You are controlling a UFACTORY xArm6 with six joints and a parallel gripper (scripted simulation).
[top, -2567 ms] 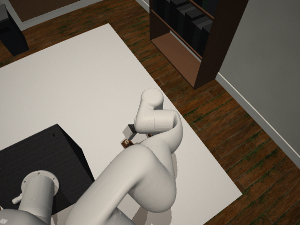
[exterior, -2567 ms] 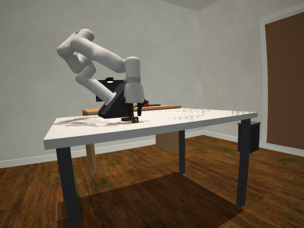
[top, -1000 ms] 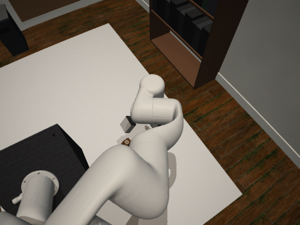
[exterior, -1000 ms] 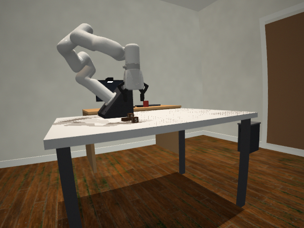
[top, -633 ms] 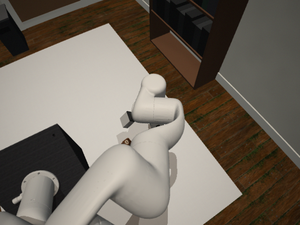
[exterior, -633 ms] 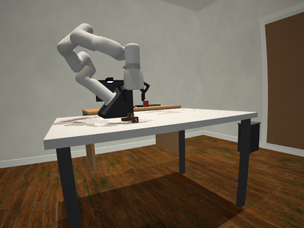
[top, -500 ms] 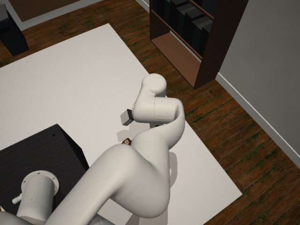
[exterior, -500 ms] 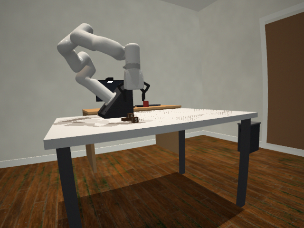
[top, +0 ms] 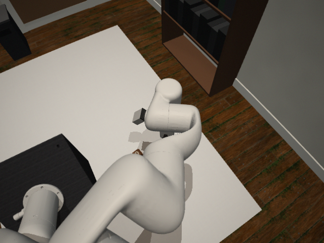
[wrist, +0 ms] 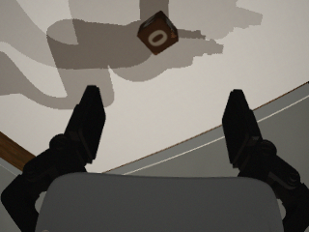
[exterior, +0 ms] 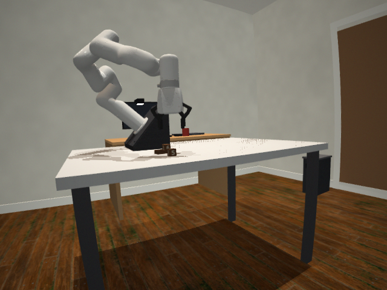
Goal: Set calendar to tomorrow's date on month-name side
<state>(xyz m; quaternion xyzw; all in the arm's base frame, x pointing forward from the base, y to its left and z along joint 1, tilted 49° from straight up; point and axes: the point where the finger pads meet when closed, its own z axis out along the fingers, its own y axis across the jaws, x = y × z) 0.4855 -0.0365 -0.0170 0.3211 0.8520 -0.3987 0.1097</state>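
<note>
claw (wrist: 161, 119) hanging released, gripping nothing | cube (wrist: 157, 34) showing 0 lying on table (wrist: 258, 58) ahead of fingertips | step: approaching | next: likely descending, straddling cube

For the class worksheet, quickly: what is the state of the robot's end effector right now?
End effector: open wide, holding nothing; it hangs above the white table, apart from the brown wooden cube marked 0.
</note>
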